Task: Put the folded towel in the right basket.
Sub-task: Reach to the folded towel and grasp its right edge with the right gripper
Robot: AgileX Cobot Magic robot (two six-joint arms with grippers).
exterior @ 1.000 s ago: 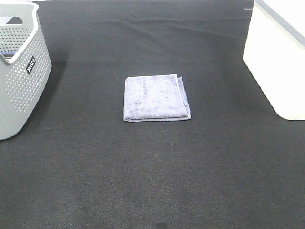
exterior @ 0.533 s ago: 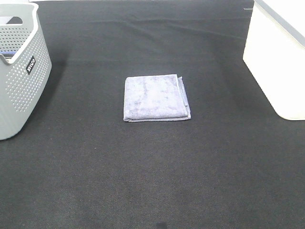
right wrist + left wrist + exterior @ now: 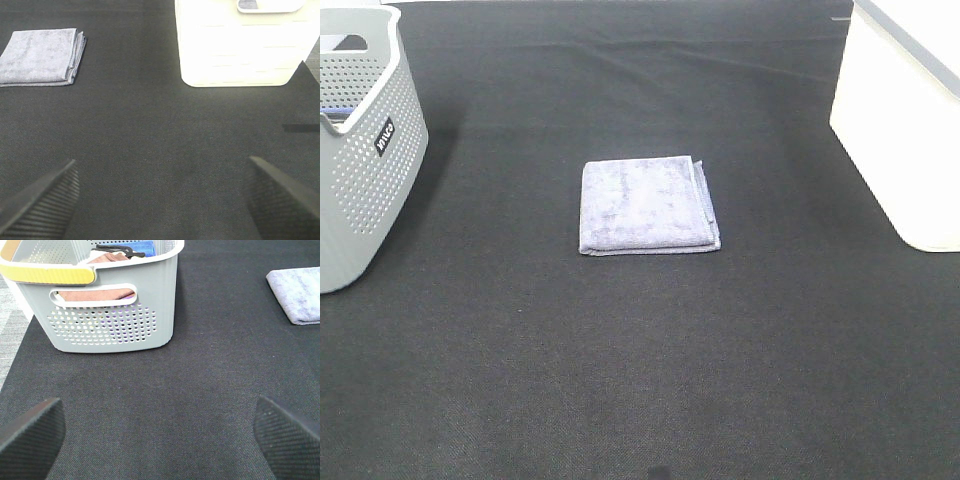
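The folded towel (image 3: 647, 206), pale lavender-grey, lies flat in the middle of the black mat, its layered edges on its right side. It also shows in the left wrist view (image 3: 297, 293) and the right wrist view (image 3: 42, 56). The right basket (image 3: 910, 120), a white bin with smooth walls, stands at the far right; it also shows in the right wrist view (image 3: 240, 47). My left gripper (image 3: 160, 432) is open and empty over bare mat near the grey basket. My right gripper (image 3: 160, 192) is open and empty, well short of the towel and the bin. Neither gripper shows in the exterior view.
A grey perforated basket (image 3: 360, 150) with a black label stands at the far left; in the left wrist view (image 3: 107, 305) it holds cloths and dark items. The black mat (image 3: 640, 360) covers the table, with a pale floor strip (image 3: 12, 325) past its left edge.
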